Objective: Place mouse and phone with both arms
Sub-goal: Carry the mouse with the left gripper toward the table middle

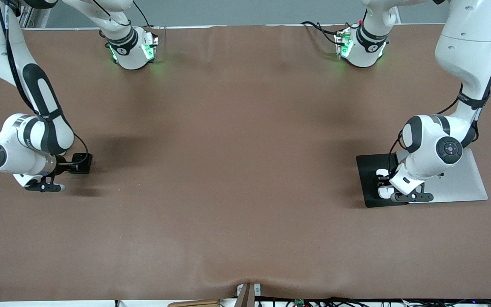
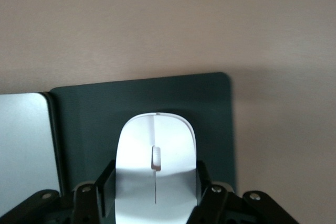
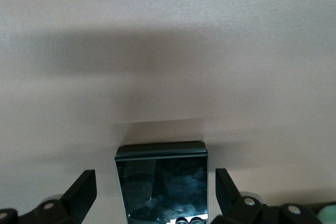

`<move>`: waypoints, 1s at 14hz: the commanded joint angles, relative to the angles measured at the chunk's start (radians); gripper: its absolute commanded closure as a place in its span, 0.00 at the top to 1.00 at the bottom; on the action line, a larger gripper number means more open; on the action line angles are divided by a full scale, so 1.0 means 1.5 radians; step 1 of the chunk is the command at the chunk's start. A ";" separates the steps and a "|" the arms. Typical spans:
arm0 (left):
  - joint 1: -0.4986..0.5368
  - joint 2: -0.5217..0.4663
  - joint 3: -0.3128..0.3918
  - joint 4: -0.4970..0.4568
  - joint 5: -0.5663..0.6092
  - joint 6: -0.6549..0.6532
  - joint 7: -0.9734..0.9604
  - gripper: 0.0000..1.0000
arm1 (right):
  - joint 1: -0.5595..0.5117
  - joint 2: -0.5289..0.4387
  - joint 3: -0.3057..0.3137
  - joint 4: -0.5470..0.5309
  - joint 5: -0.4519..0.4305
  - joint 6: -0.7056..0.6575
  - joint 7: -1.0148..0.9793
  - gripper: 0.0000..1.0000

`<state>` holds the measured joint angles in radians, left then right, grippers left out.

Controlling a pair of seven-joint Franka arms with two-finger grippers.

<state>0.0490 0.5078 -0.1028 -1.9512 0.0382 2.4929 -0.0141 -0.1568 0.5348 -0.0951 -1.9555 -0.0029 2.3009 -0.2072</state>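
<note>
Your left gripper (image 2: 155,195) is clamped on the small glossy white oval mouse (image 2: 156,153), which is held just above the flat black mouse pad (image 1: 371,168) at about 3 o'clock on the brown table (image 1: 237,170), touching a silver slab (image 1: 463,181). Your right gripper (image 3: 155,190) stands wide, straddling the glossy black phone (image 3: 163,182) at about 9 o'clock.

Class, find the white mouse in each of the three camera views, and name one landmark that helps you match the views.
Front view: the mouse is just above the black pad at the left arm's end of the table, clamped by the left gripper.
Left wrist view: the mouse fills the lower middle, held between the fingers.
Right wrist view: not in it.
Shared landmark: the black pad.
</note>
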 commanded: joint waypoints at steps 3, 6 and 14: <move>-0.109 -0.053 0.000 0.007 0.009 -0.085 -0.103 0.56 | -0.022 0.013 0.008 -0.005 -0.012 0.016 -0.055 1.00; -0.202 -0.043 -0.003 0.023 0.009 -0.085 -0.235 0.56 | -0.025 0.020 0.009 -0.006 -0.011 0.016 -0.050 1.00; -0.405 0.082 -0.002 0.146 0.009 -0.085 -0.487 0.59 | -0.030 0.029 0.009 -0.011 -0.007 0.010 -0.043 0.56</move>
<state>-0.5135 0.5572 -0.1148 -1.8222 0.0382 2.3782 -0.6867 -0.1773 0.5795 -0.0982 -1.9615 -0.0030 2.3131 -0.2771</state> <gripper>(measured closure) 0.388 0.057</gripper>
